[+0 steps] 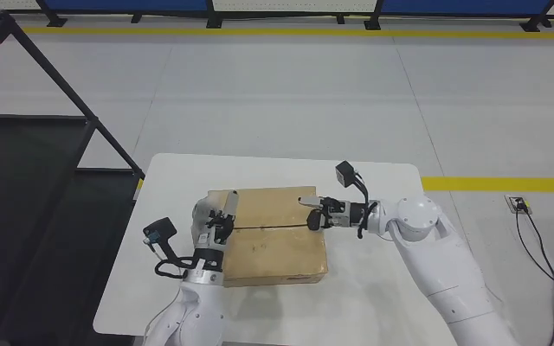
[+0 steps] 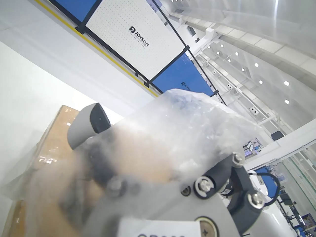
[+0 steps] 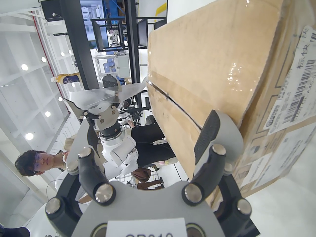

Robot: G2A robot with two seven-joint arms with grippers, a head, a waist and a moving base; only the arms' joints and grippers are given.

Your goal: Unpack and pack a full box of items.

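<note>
Top view: cardboard box (image 1: 273,251) closed, probably taped; contents hidden.

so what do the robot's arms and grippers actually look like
The left arm and right arm have white rounded shells. The left gripper and right gripper have grey fingers with black pads, black links, silver screws, and a black cabled camera beside each wrist.
</note>
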